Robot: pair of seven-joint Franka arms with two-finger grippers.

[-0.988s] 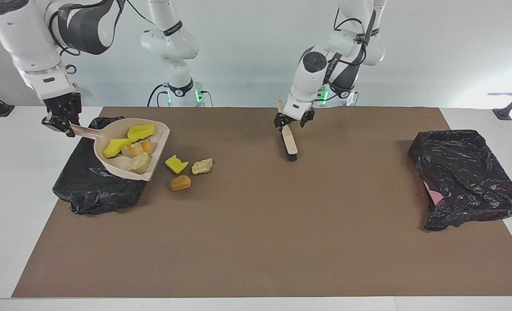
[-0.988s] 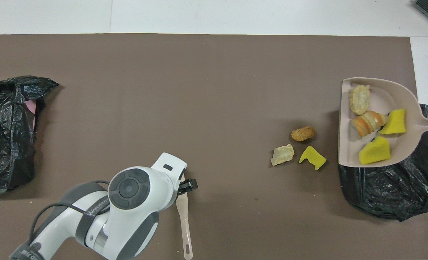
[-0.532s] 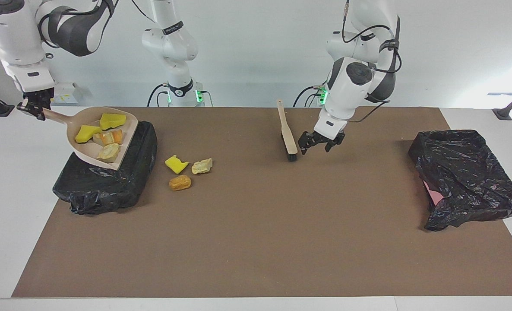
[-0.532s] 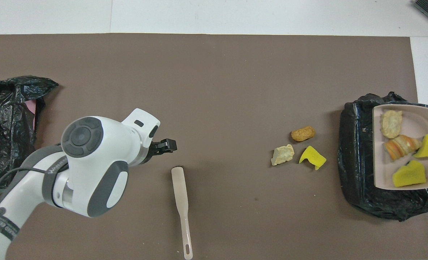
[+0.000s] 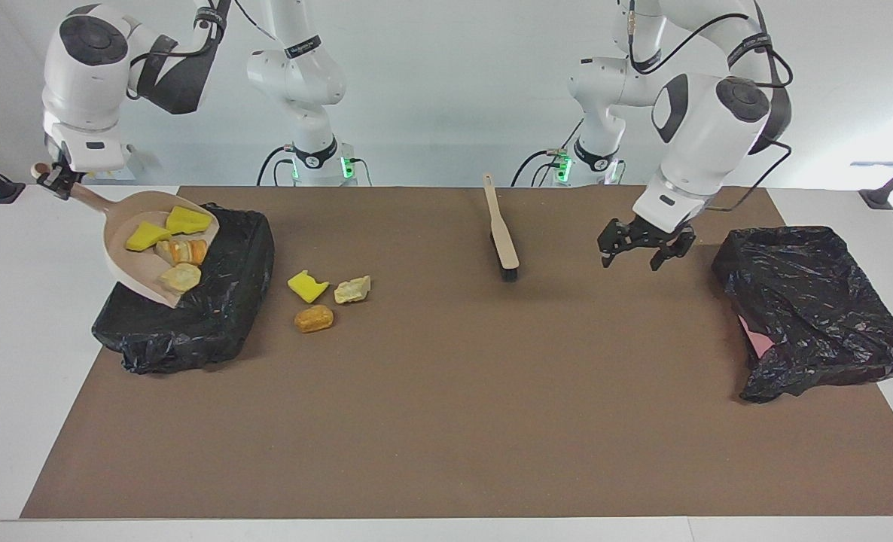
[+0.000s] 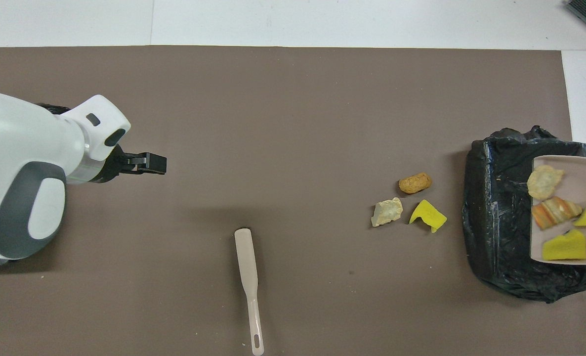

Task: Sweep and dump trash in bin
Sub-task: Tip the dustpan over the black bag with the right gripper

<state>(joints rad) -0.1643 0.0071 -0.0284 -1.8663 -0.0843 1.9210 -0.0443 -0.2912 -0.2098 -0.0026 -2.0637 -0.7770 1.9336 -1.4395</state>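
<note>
Brown mat on white table (image 5: pixel 10 316) | beige plastic dustpan (image 5: pixel 134 263), tilted over black-bag-lined bin (image 5: pixel 190 316), holds four yellow and tan trash lumps (image 5: pixel 168 248) | three trash lumps (image 5: pixel 318 297) on mat beside bin | right end effector (image 5: pixel 53 179) clenched on dustpan handle | left end effector (image 5: pixel 638 252) released, over mat.

No text, label, brand, number or sign can be read anywhere here. Dark bands around the joints of the white robot arms (image 5: pixel 301 48) carry small pale lettering, but it is too small to make out. The other things on the worktop carry no print at all.
</note>
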